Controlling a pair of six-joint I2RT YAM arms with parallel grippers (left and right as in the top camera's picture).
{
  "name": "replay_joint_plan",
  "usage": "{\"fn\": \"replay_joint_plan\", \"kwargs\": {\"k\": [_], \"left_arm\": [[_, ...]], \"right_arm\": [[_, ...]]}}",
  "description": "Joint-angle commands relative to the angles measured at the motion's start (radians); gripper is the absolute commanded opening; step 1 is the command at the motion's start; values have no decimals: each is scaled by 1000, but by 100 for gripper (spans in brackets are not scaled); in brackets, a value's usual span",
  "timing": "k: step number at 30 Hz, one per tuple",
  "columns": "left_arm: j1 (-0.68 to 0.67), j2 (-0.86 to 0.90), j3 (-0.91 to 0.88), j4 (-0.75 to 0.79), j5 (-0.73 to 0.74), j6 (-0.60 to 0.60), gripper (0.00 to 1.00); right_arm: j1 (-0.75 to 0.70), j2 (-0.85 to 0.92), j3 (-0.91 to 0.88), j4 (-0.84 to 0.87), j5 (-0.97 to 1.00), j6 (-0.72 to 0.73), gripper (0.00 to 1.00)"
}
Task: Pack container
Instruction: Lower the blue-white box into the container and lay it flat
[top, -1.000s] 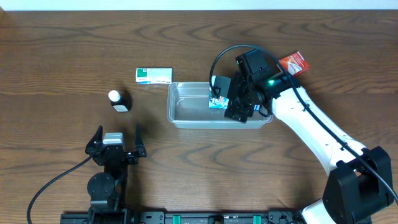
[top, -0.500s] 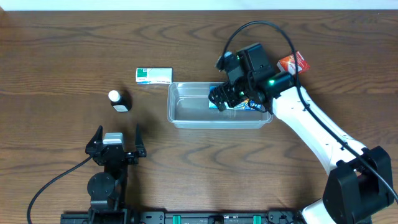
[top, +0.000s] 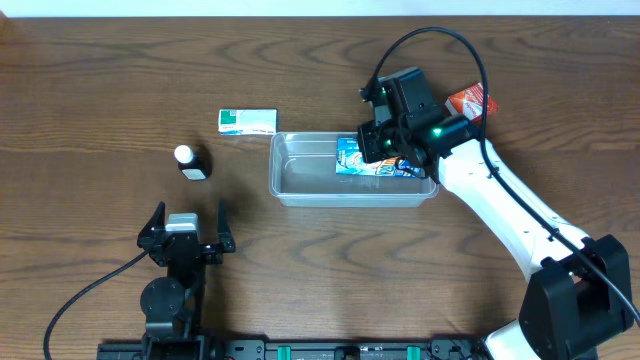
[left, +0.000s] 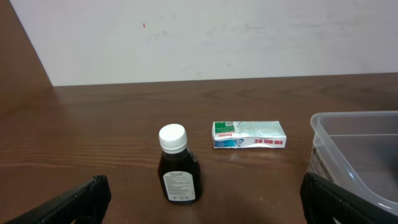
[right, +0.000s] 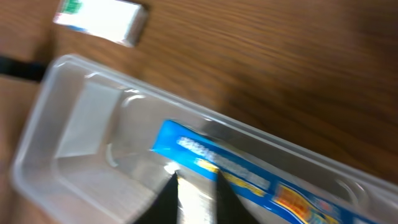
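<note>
The container (top: 300, 172) is a clear tub in mid-table, also seen in the right wrist view (right: 74, 118) and at the right edge of the left wrist view (left: 354, 155). A blue box (top: 372, 162) lies flat in its right half (right: 249, 177). My right gripper (top: 380, 146) hovers over the tub's far right part, above the box; its dark fingers (right: 168, 200) stand close together with nothing between them (right: 194, 190). My left gripper (top: 186, 226) rests open near the front edge (left: 205, 210). In front of it stands a dark bottle (left: 178, 167) with a white cap.
The bottle (top: 192, 162) is left of the tub. A green-and-white box (top: 247, 121) lies behind the tub's left corner (left: 249, 135) (right: 102, 20). A red packet (top: 470, 102) lies at the back right, beside the right arm.
The right gripper has let go of the blue box, which now lies flat in the tub. It has lifted toward the far rim and closed its jaws. The left arm has not moved.
</note>
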Motion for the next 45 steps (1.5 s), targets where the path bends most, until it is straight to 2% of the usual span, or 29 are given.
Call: {"fn": "replay_joint_plan", "kwargs": {"k": [1,20,45], "left_arm": [[-3,-1,-18,-39,-30,17,98],[-3,-1,-18,-39,-30,17,98],[-3,-1,-18,-39,-30,17,98]], "right_arm": [[-1,5,1,-15,135,60,1],[-1,10,-8,-29,256,98,1],[0,79,-8,-29,200,127,1]]}}
